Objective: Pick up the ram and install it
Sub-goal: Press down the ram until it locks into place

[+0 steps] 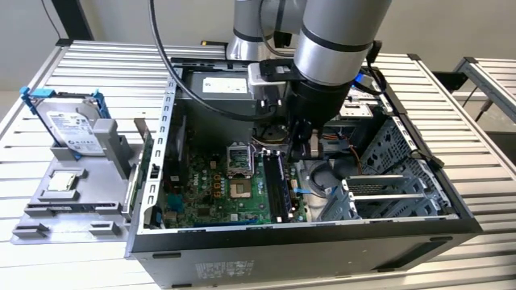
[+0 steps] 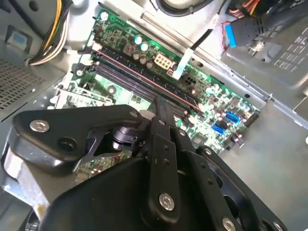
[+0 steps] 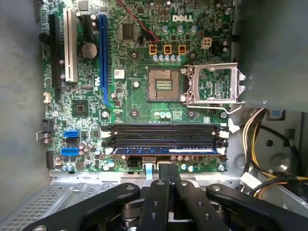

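- Exterior view: the gripper (image 1: pixel 310 151) hangs inside the open computer case (image 1: pixel 451 225) at frame centre, over the motherboard (image 1: pixel 211 194). At the left, one tray (image 1: pixel 48 225) carries one hard drive (image 1: pixel 72 125) and one small chip (image 1: pixel 64 180).
- Second wrist view: the gripper (image 2: pixel 161 107) has its fingers pressed together with nothing between them, the tips right at the memory slots (image 2: pixel 130 77).
- First wrist view: I count four memory slots (image 3: pixel 163 132) and one processor socket (image 3: pixel 162 84). One long stick, which I take for the ram (image 3: pixel 163 150), stands in the slot nearest the gripper (image 3: pixel 168 167).
- Risk: if the tips bear off the thin edge, they could slip onto the board. An uneven push could leave one end unlatched.
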Available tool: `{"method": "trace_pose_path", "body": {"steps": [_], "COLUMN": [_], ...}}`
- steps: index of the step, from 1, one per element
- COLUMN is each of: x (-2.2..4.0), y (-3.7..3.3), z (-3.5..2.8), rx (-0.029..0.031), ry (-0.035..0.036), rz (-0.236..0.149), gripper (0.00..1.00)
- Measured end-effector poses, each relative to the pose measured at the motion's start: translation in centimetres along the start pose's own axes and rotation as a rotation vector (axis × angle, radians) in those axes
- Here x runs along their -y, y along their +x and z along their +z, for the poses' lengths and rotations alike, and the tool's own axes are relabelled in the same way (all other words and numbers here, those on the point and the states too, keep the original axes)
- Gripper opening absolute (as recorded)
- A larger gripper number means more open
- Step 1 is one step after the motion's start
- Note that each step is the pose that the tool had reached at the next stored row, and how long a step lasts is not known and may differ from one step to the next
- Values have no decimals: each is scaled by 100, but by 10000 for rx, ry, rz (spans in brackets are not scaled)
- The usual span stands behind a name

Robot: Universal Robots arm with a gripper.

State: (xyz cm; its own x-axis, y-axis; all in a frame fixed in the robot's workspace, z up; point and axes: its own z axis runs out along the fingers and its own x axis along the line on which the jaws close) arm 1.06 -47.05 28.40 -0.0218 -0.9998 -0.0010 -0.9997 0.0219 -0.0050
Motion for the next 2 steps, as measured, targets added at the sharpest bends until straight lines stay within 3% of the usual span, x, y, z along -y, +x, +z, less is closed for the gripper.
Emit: {"method": "trace_pose_path", "body": {"steps": [2], "x": [0], "y": [0], "z": [0], "rx": [4], "ry": [0], "rz": [0], "gripper": [0]}}
